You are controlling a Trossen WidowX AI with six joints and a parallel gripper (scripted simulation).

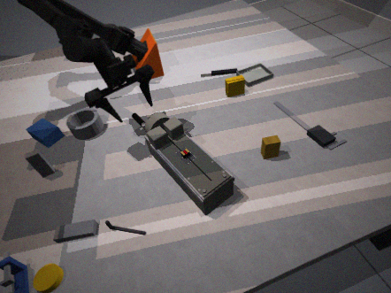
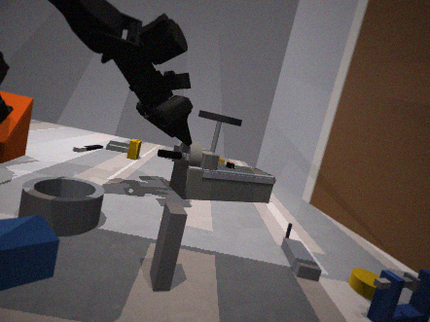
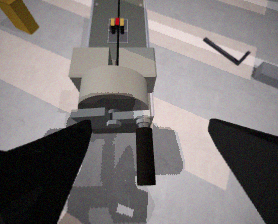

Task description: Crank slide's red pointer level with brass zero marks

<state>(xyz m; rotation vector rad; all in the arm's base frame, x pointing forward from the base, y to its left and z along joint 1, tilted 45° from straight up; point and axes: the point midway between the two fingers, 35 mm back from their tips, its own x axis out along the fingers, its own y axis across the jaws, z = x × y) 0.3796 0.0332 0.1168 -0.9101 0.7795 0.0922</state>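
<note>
The end effector (image 1: 136, 113) (image 2: 189, 144) (image 3: 150, 124) is wide open and holds nothing. The gray machine (image 1: 196, 170) (image 2: 233, 192) (image 3: 102, 37) sits on the counter (image 1: 177, 263) (image 2: 238, 231) (image 3: 200, 105), with its black handle (image 1: 138, 119) (image 2: 170, 154) (image 3: 145, 156) near the fingers. The red pointer (image 1: 185, 152) (image 3: 117, 21) looks almost level with the yellow marks (image 1: 181, 154) (image 2: 221, 161) (image 3: 113, 22), but I can't tell if it's just right. Maybe a tiny turn is left, then letting go.
</note>
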